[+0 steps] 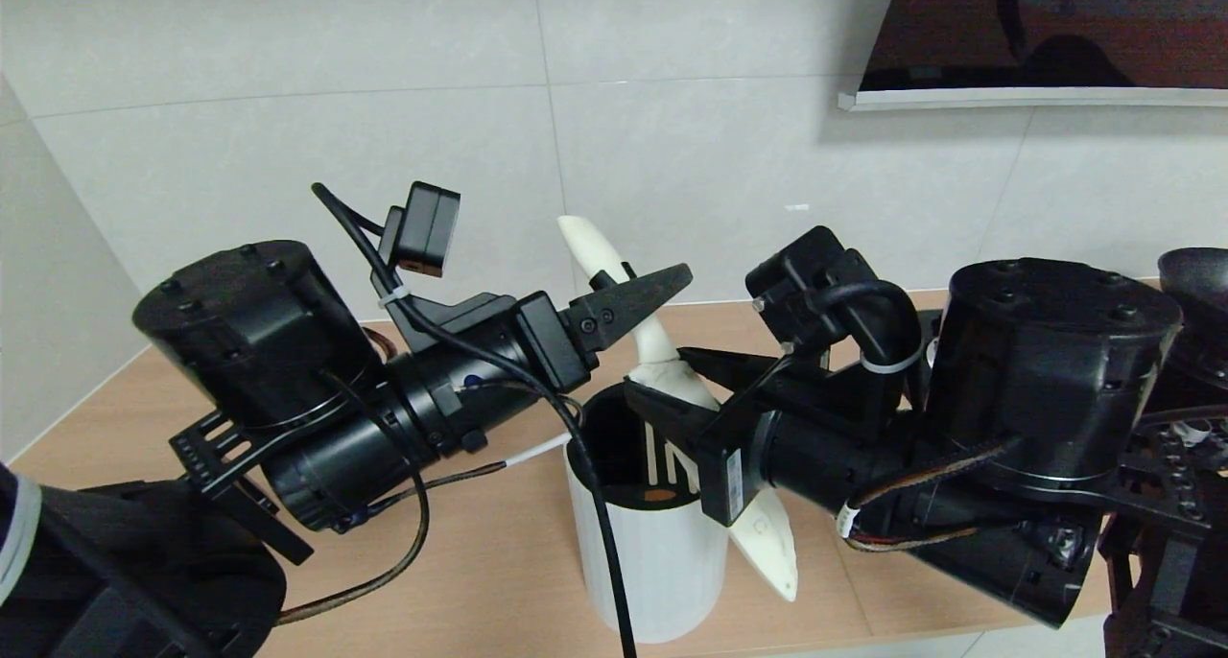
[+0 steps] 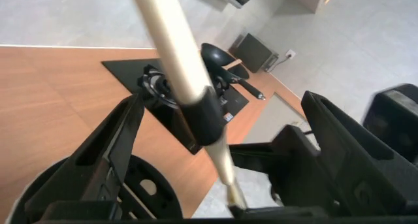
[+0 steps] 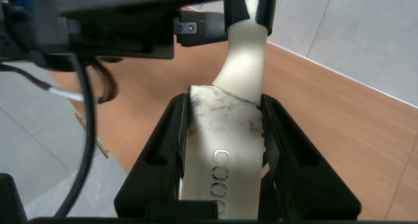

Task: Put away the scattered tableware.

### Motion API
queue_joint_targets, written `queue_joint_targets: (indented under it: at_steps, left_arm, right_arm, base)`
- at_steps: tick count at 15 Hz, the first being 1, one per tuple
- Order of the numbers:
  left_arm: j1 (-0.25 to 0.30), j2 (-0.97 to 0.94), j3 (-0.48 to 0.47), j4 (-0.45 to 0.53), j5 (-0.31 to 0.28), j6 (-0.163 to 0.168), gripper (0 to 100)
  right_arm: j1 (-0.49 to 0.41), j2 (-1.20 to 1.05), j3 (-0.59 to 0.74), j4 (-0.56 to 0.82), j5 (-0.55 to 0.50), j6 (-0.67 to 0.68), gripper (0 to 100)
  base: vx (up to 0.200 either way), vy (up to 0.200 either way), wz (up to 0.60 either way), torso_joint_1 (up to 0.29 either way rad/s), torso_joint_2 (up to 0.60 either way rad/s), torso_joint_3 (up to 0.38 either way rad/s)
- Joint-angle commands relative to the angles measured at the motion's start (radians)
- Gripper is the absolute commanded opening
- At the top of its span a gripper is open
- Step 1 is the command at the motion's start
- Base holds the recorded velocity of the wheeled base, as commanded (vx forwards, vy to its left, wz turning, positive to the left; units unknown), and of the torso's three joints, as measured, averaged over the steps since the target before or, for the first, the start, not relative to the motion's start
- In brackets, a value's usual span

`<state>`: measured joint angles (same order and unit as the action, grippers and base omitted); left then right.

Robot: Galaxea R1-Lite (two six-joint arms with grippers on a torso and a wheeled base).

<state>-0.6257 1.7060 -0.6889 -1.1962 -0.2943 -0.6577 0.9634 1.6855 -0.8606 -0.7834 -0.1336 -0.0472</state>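
Gripped the cream spatula [image 1: 660,343] by its broad blade in the right end effector [image 1: 662,375], jaws clenched on both edges. Kept the left end effector [image 1: 645,289] at 11 o'clock from it, released, jaws spread either side of the thin handle. Held the spatula tilted in the air, handle toward 11 o'clock and blade tip toward 5 o'clock, just above the white utensil holder [image 1: 652,562] standing on the wooden table [image 1: 480,581]. Caught in the left wrist view a black cooktop [image 2: 127,70] with dark cookware [image 2: 219,57] farther along the table. Showed up close in the right wrist view grey scuffs and raised marks on the blade.
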Motion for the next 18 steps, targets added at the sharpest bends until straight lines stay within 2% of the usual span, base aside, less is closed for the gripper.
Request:
queue_joint_targets:
  at_steps: [1,5,6,18]
  left_arm:
    - [0.0,0.004,-0.006,0.0,0.003,0.0,100]
    - [0.0,0.017,-0.007,0.0,0.009,0.001,100]
    - [0.0,0.02,-0.007,0.0,0.009,0.003,0]
    - [0.0,0.012,-0.009,0.0,0.014,0.006,0]
  right_arm:
    - [0.001,0.002,0.002,0.0,0.0,0.0,0]
    - [0.003,0.003,0.008,0.0,0.0,-0.002,0]
    - [0.003,0.003,0.008,0.0,0.0,-0.002,0]
    - [0.02,-0.001,0.008,-0.002,-0.001,0.0,0]
  base:
    - [0.0,0.0,0.0,0.0,0.0,0.0]
    - [0.0,0.0,0.0,0.0,0.0,0.0]
    - [0.0,0.0,0.0,0.0,0.0,0.0]
    - [0.0,0.0,0.0,0.0,0.0,0.0]
